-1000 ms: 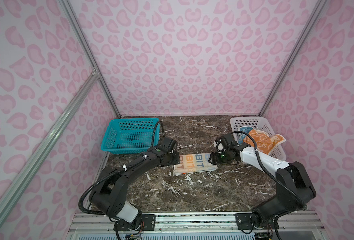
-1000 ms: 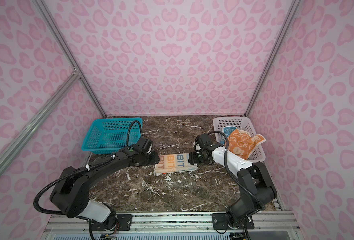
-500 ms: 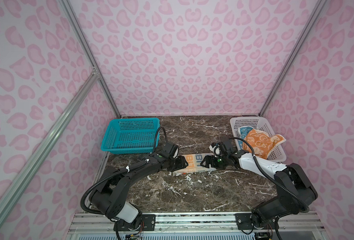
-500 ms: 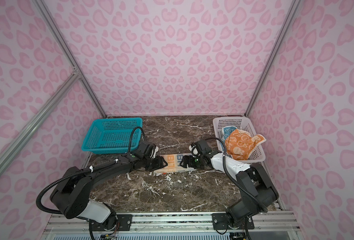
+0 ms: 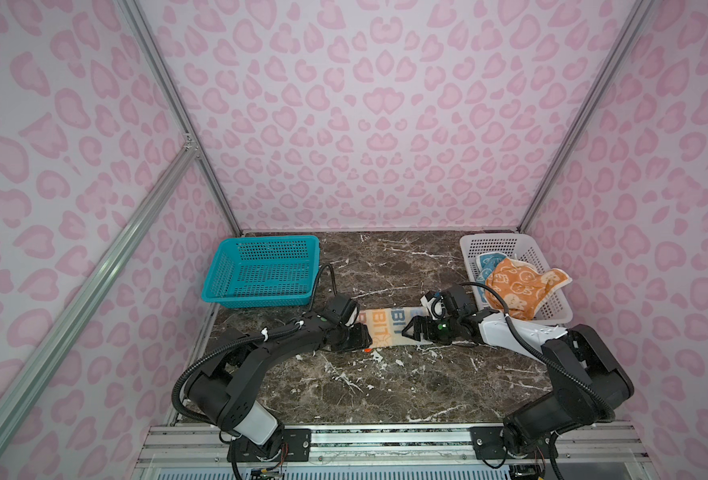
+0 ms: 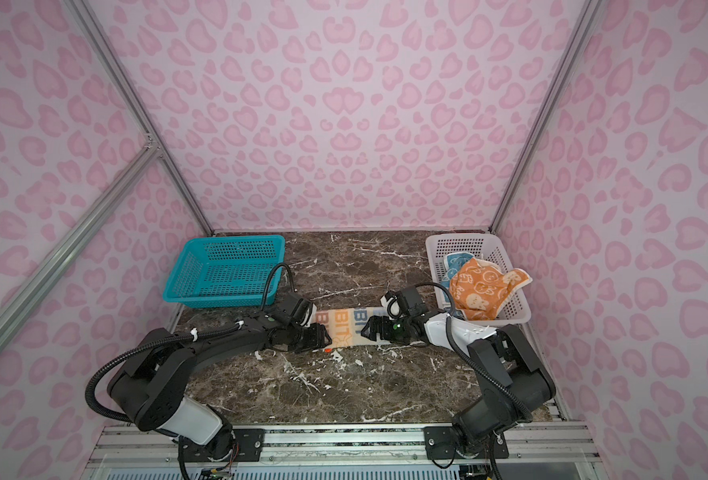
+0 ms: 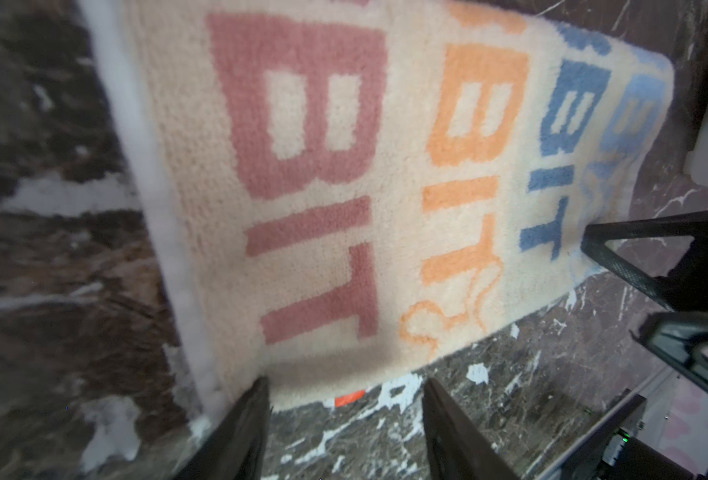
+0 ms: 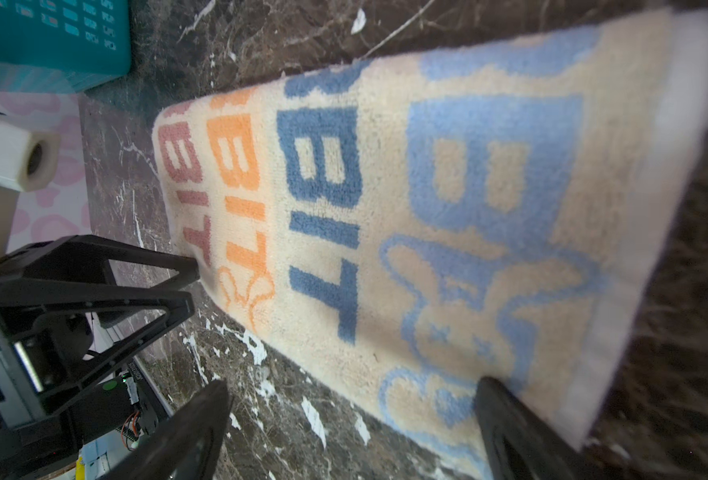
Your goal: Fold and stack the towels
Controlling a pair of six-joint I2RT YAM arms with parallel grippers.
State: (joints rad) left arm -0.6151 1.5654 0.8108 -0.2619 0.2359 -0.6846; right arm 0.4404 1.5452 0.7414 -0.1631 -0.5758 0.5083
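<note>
Looking down in both top views, I see the cream RABBIT towel [image 5: 389, 328] lying flat as a long strip across the middle of the bench [image 5: 385, 386], with only rows of "BIT" showing. My left tool [image 5: 356, 337] sits low at its left end and my right tool [image 5: 411, 329] at its right end, tips facing each other.

In the left wrist view the left tool's fingers stand apart, released, with bare marble between them and the towel's near long edge just beyond the tips. In the right wrist view the right tool is spread wide and grips nothing: one tip is over the towel's near corner, the other over bare bench.

A small orange scrap [image 5: 367, 350] lies just off the near edge. Open marble runs from that edge to the arm bases, and more lies beyond the far edge, between the teal basket [image 5: 256, 296] at back left and the white basket [image 5: 549, 309] at back right. The orange towel [image 5: 518, 286] is crumpled in the white basket, one corner over its right rim, and the blue towel [image 5: 487, 264] peeks out behind it.

The bench is dark brown marble with white veins, and the walls are pink leopard-spot.
</note>
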